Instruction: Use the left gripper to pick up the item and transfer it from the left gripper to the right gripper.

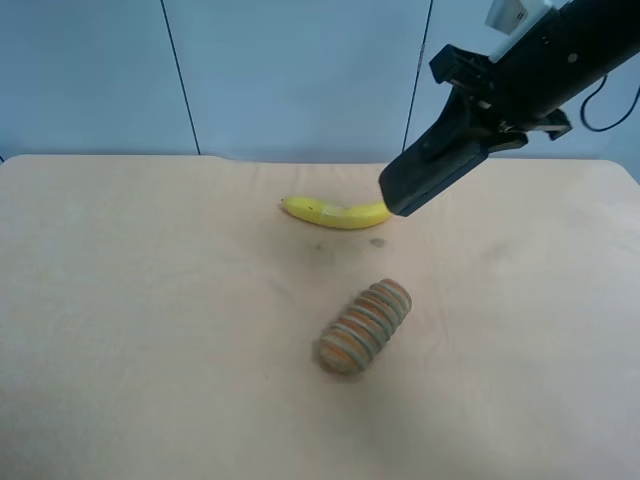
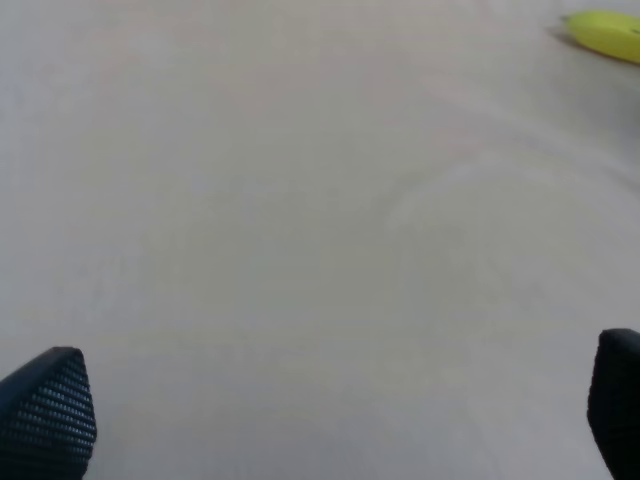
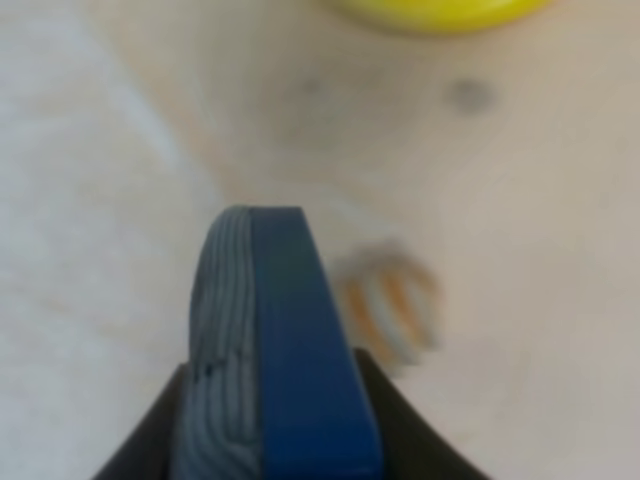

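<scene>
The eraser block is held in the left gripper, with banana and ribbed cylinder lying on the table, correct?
No: the eraser block is held in the right gripper, as the right wrist view shows; the left gripper is open and empty. The banana and ribbed cylinder do lie on the table.

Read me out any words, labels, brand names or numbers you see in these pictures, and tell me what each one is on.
No text can be read in any view.
White part at the top edge of the exterior high view: a small dark mark, too blurred to read.
Banana, ribbed cylinder, eraser: no lettering shows.
</scene>
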